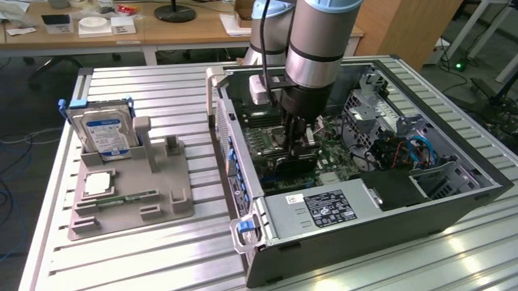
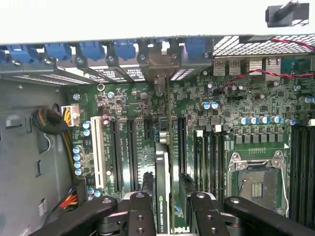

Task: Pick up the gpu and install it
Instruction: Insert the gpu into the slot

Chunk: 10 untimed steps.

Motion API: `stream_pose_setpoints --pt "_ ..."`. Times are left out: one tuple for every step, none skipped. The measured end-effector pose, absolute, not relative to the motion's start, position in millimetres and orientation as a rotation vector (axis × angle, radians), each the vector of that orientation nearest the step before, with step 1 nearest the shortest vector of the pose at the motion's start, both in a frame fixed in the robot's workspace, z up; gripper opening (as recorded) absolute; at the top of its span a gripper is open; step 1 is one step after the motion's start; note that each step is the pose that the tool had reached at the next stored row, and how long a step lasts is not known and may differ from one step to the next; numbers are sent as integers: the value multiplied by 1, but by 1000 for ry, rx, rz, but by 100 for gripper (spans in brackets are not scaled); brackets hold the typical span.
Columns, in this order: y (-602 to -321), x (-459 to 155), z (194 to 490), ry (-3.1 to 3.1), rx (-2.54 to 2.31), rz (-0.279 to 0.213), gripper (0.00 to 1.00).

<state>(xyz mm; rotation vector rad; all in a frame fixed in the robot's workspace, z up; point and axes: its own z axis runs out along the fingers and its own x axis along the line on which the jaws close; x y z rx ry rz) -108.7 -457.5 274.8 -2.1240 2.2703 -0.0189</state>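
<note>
The gpu [image 2: 162, 189] shows edge-on in the wrist view as a thin card with a green-and-white label. It stands upright over the long slots of the motherboard [image 2: 221, 98], its silvery bracket end [image 2: 158, 73] against the case's rear slot openings. My gripper [image 2: 170, 216] is part open around the gpu, one black finger to each side. In the exterior view the gripper [image 1: 298, 142] reaches straight down into the open computer case [image 1: 453, 200], with the dark gpu [image 1: 290, 160] low against the board.
A grey holder [image 1: 162, 200] at the exterior view's left carries a silver hard drive [image 1: 105, 130] and a green memory stick [image 1: 130, 198]. Inside the case are a power supply [image 1: 324, 209], an empty processor socket [image 2: 256, 182], a white slot [image 2: 101, 152] and cable bundles [image 2: 49, 120].
</note>
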Motion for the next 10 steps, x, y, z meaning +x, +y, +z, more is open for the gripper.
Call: stream_pose_setpoints --pt "-458 -109 275 2270 -2124 -19 35" --pt "-458 -109 275 2270 -2124 -19 34" --pt "-458 -109 275 2270 -2124 -19 27" --pt "-458 -109 275 2270 -2124 -19 27" --pt "-458 -109 275 2270 -2124 -19 21" --pt "-458 -109 275 2270 -2124 -19 15" --pt "-458 -109 275 2270 -2124 -19 10" --pt "-458 -109 275 2270 -2124 -19 10" --pt "-458 -109 275 2270 -2124 -19 10" --pt "-458 -109 275 2270 -2124 -19 10"
